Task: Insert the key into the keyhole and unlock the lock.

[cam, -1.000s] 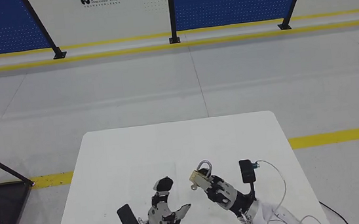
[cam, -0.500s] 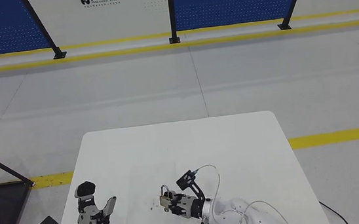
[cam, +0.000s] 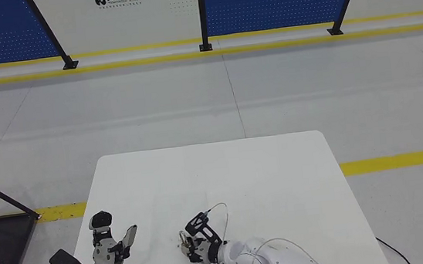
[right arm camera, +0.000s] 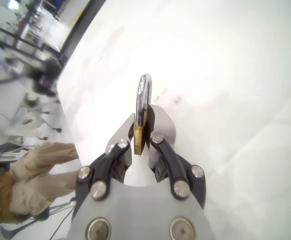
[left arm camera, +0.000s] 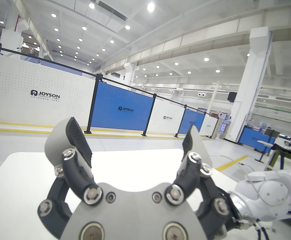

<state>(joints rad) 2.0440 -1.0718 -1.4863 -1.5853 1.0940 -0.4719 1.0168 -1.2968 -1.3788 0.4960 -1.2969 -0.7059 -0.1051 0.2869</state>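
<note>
Since half a second ago, the right gripper [cam: 187,243] has carried the lock [right arm camera: 138,136] a little farther toward the left side of the counter [cam: 215,170] and closer to its near edge. A full second ago it held the lock nearer the middle. The left gripper [cam: 116,231] has barely shifted from where it had swung out near the left edge of the counter.

In the right wrist view, we see the right gripper clamped on the lock. The brass body sits edge-on between the two pads, and the silver shackle [right arm camera: 143,91] points away from the wrist, past the fingertips and over the white surface. We cannot tell whether the lock touches the counter.

The left gripper is well apart from the lock. Its fingers [left arm camera: 78,141] are spread wide with nothing between them, and they point toward the far side of the counter.

Beyond the counter, blue and white barrier panels [cam: 275,1] stand along a yellow floor line [cam: 150,61]. Each panel carries a small logo with a line of lettering beside it.
</note>
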